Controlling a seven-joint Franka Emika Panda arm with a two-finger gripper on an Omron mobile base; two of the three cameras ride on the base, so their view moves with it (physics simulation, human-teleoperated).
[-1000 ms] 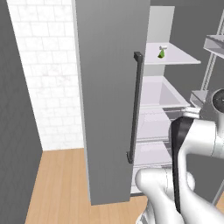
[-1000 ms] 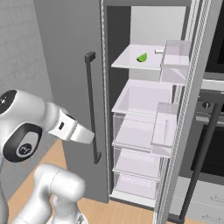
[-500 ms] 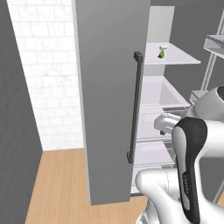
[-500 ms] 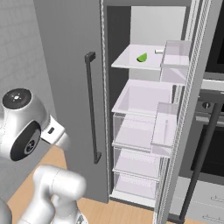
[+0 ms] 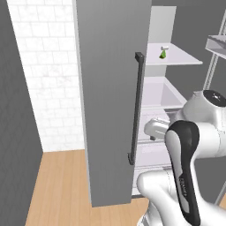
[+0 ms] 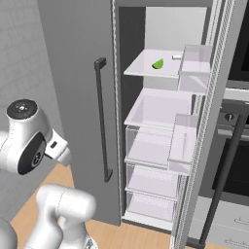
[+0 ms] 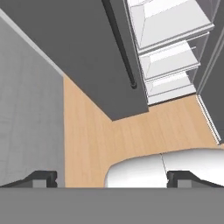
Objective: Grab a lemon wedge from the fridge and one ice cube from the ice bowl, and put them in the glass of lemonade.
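While the claw [image 7: 111, 178] hangs low with jaws wide apart and empty, aimed at the floor, the lemon wedge [image 6: 158, 63] sits well above it on the fridge's [image 6: 160, 121] top shelf [image 6: 141, 68].

lemon wedge [image 5: 163, 54] on fridge [image 5: 114, 88] shelf [image 5: 181, 57]

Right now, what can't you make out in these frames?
- The small whitish object beside the lemon wedge on the top fridge shelf: too small to identify in either base view.
- Contents of the clear drawers: their walls are too pale to tell whether they are empty.
- Pincer: hand view shows the fingertips wide apart, nothing between; the picture's bottom edge cuts the rest off.
- Oven: cut by the right base view's edge and the open fridge door.
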